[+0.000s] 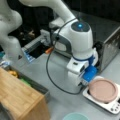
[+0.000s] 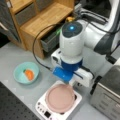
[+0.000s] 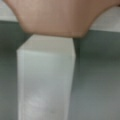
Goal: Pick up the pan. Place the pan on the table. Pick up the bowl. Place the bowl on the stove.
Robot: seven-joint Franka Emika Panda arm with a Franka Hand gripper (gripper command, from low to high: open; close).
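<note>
While the pan (image 2: 60, 98) sits flat on the stove (image 2: 41, 106), the gripper (image 2: 72, 86) is right down at its rim, at the pan's upper-right edge in a front view. In both front views the pan (image 1: 103, 90) covers most of the black top; stove buttons show along the lower edge (image 1: 115, 108). Wrist view: pink pan (image 3: 57, 17) fills the top, w/ its white handle (image 3: 47, 80) running down the middle of frame, grey counter (image 3: 100, 80) either side. Jaws: can't tell how far open, or whether they've got hold of the handle; the arm's wrist body hides them in both front views and they don't show in the wrist view.

Bowl (image 2: 26, 73) sits on the counter (image 2: 15, 55), well apart from the stove toward a front view's left, orange piece (image 2: 29, 74) inside. Its rim (image 1: 75, 116) just peeks in at a front view's bottom. Steel oven (image 2: 107, 95) stands just beside the stove at right. Wooden unit (image 2: 47, 17) w/ drawers at top left. Black cable (image 1: 50, 72) loops from the arm across the counter.
</note>
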